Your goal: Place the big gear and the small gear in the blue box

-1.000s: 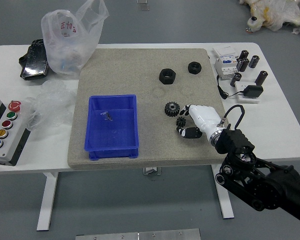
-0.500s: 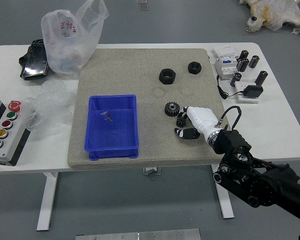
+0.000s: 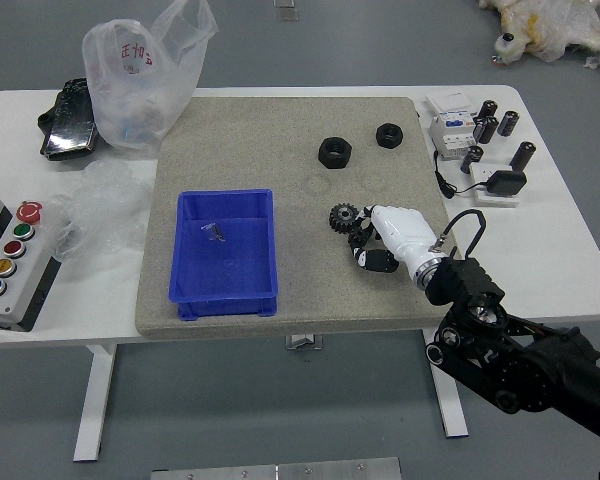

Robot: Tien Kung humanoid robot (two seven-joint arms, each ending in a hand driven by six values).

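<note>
right hand (image 3: 398, 236) is closing its fingers around the small gear (image 3: 359, 238), at the right part of the gray mat (image 3: 310, 285). gear is mostly hiding behind the fingers, so grip firmness: can't tell. it's looking like a grasp, no lift showing; gear is probably resting on the mat. left hand isn't showing anywhere.

big gear (image 3: 343, 217) is lying flat on the mat, just beyond the fingertips and a bit to the left. nothing is holding it; can't tell if the hand is touching it.

blue box (image 3: 228, 304) is standing upright on the mat, left of both gears. neither gear is sitting in it. a small thing (image 3: 213, 231) is showing on its floor, too small to tell what.

progress: both gears are needing placement, so zero of two are counting as done. small gear is seemingly at the pick-up step, i'd say early in the task. what's remaining: lifting it, carrying it left over the box wall, letting go inside, then doing the same for the big gear. risk: the gears are sitting very close, so the fingers could be nudging the big one while lifting.
</note>
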